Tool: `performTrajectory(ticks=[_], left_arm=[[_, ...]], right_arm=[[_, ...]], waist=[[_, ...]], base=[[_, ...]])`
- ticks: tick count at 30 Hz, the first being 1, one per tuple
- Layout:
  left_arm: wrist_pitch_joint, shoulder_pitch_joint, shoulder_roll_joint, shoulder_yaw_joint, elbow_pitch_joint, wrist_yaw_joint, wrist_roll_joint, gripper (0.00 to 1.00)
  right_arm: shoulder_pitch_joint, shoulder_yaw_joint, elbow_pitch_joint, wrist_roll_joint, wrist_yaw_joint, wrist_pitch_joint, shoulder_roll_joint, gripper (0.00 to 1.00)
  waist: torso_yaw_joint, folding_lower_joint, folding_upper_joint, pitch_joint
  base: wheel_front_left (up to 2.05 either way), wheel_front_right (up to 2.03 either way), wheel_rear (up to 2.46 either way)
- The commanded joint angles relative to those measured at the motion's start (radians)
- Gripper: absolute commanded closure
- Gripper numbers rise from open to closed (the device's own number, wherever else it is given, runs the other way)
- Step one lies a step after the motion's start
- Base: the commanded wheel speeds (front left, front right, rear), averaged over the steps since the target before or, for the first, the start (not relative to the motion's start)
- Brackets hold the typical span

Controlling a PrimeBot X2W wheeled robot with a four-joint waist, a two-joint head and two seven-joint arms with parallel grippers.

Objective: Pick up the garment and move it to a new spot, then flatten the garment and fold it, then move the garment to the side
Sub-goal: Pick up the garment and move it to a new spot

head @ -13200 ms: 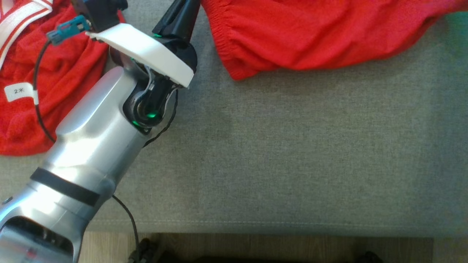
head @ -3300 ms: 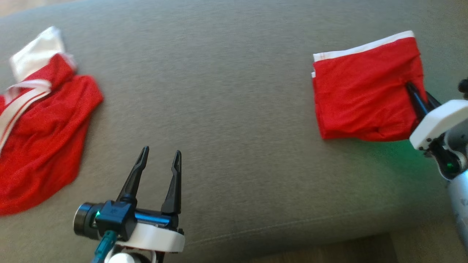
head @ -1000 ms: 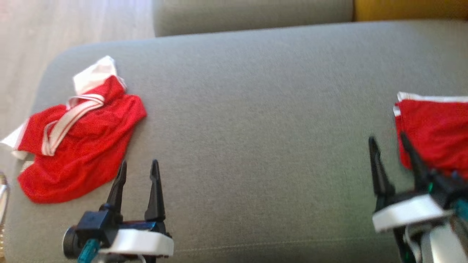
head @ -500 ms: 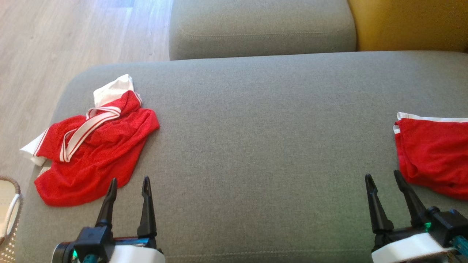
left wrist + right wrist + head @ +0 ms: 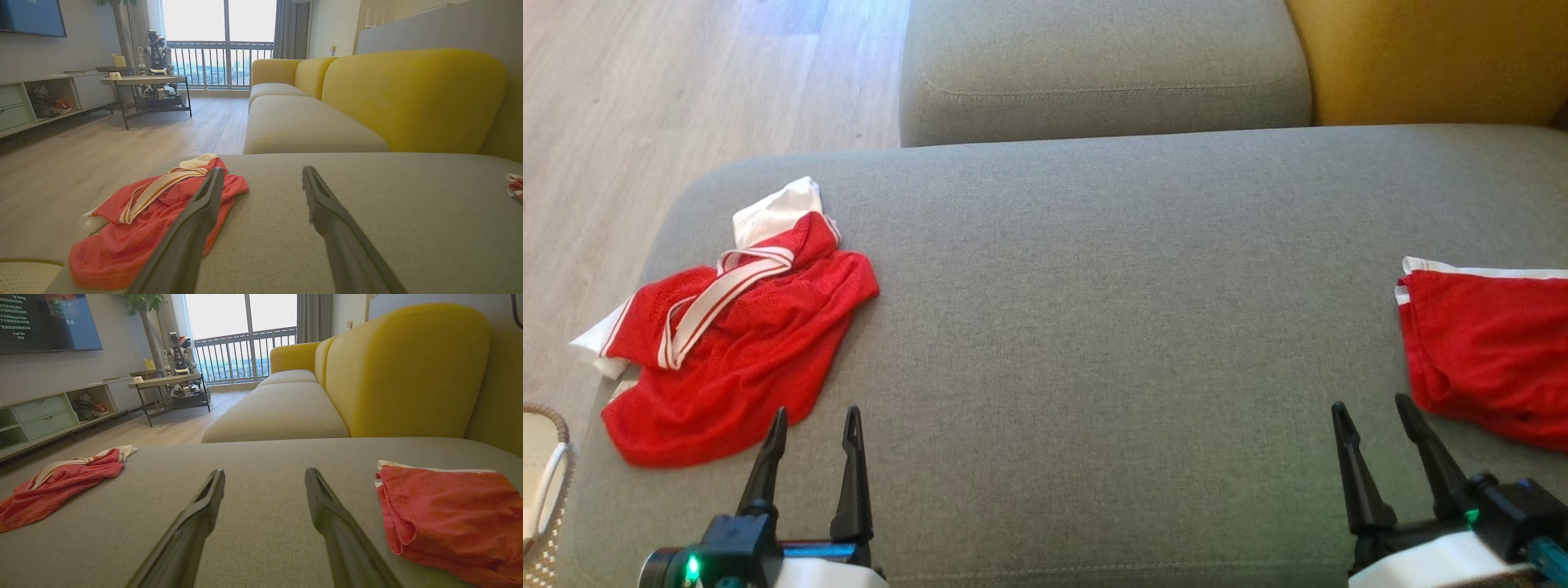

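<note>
A folded red garment point(image 5: 1486, 351) with a white edge lies flat at the right side of the grey sofa seat point(image 5: 1111, 327); in the right wrist view the folded garment point(image 5: 445, 510) sits just right of my fingers. My right gripper point(image 5: 1372, 416) stands open and empty, a little to its left. A crumpled red garment point(image 5: 735, 343) with white stripes lies at the seat's left end. My left gripper point(image 5: 813, 420) stands open and empty just below and right of it; the left wrist view puts the crumpled garment point(image 5: 135, 232) partly behind my left finger point(image 5: 192, 232).
A woven basket point(image 5: 543, 482) stands on the wooden floor point(image 5: 645, 106) off the seat's left end. A second grey cushion point(image 5: 1103, 65) and a yellow sofa back point(image 5: 1429, 57) lie behind. A side table point(image 5: 171, 386) with a robot behind it stands far back.
The head camera has tilted up, bringing the floor and back cushions into view. My right gripper has drawn back off the folded garment and now sits higher beside it.
</note>
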Motion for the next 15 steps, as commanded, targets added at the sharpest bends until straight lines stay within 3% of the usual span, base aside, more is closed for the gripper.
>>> performTrajectory(ticks=[1, 15], left_arm=[[-0.005, -0.026, -0.005, 0.038, -0.03, -0.005, 0.006, 0.0], [-0.005, -0.031, -0.006, 0.042, -0.015, 0.007, 0.002, 0.0]], right_arm=[[-0.022, 0.024, -0.029, 0.004, 0.0, -0.009, -0.01, 0.0], [-0.018, 0.02, -0.029, 0.001, 0.0, -0.009, -0.01, 0.0]], waist=[[0.001, 0.0, 0.0, 0.001], [0.047, 0.0, 0.0, 0.007]], base=[[0.0, 0.0, 0.0], [0.0, 0.0, 0.0]])
